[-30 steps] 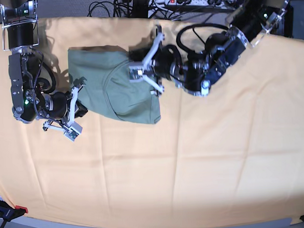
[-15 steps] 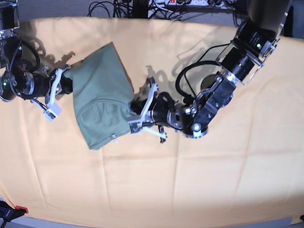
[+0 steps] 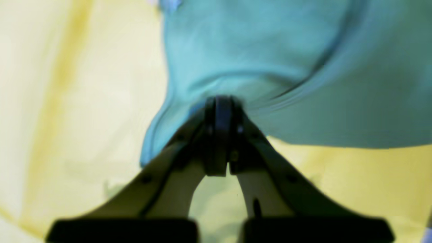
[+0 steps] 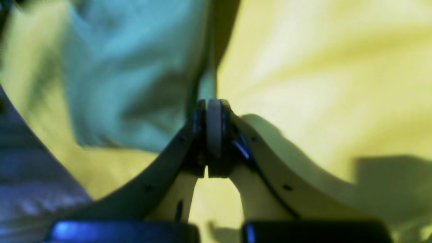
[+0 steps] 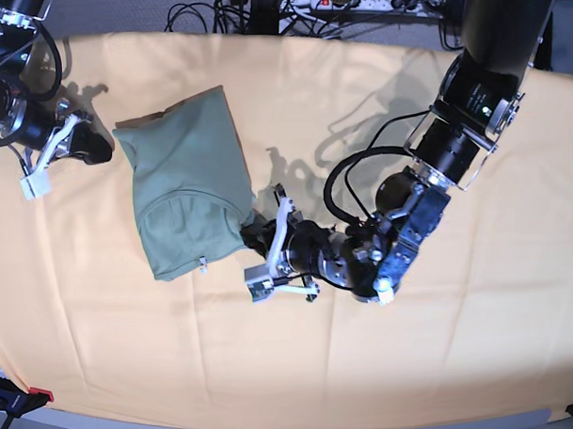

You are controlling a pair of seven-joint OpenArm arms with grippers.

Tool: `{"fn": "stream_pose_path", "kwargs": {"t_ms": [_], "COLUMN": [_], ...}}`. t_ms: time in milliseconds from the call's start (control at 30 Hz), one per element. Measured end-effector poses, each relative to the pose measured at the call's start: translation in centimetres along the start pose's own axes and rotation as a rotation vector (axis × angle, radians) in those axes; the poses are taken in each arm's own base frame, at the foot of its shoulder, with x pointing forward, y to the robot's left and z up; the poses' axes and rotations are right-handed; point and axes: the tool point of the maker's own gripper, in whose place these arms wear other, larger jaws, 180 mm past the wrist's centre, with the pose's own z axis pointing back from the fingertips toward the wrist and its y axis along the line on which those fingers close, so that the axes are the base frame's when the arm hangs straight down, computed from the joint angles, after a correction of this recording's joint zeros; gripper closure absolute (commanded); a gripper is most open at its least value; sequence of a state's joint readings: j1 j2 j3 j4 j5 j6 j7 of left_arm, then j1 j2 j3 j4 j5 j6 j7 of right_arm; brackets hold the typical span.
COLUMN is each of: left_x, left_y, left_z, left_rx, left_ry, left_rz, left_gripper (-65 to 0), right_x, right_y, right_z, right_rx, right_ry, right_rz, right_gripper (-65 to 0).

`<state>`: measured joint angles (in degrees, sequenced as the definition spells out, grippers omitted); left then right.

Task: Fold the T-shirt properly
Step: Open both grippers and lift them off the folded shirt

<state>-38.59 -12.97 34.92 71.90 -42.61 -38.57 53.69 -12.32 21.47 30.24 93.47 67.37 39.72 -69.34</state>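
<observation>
The sage-green T-shirt [image 5: 184, 194] lies folded into a narrow bundle on the left half of the table, its neckline curve near the lower end. My left gripper [image 5: 253, 233] is shut on the T-shirt's lower right corner. In the left wrist view the left gripper [image 3: 219, 101] pinches a hem of the T-shirt [image 3: 270, 50]. My right gripper [image 5: 103, 148] sits at the upper left corner. In the right wrist view the right gripper [image 4: 211, 101] is shut, and a thin strip of the T-shirt [image 4: 135, 67] runs down into its tips.
A pale orange-yellow cloth [image 5: 414, 361] covers the whole table. Cables and a power strip [image 5: 354, 0] lie behind the far edge. A black clamp with a red tip [image 5: 15, 395] sticks out at the near left corner.
The T-shirt has swung from lying across to lying lengthwise. In the last half second the right gripper drew back to the left and up, and the left gripper dropped slightly toward the near side.
</observation>
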Motion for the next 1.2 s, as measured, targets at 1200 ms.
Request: {"fn": "stream_pose_path", "kwargs": {"t_ms": [1200], "left_x": [-5.5], "left_y": [0.4], "left_z": [13.1], "left_rx": [-0.109], "left_ry": [-0.312], "left_rz": [0.47], "left_gripper": [0.0], "right_x": [-0.8], "right_y": [6.0], "right_z": [-0.7], "right_rx": [0.259], "right_ry": [-0.032], "right_rz": [-0.083], "right_gripper": [0.0]}}
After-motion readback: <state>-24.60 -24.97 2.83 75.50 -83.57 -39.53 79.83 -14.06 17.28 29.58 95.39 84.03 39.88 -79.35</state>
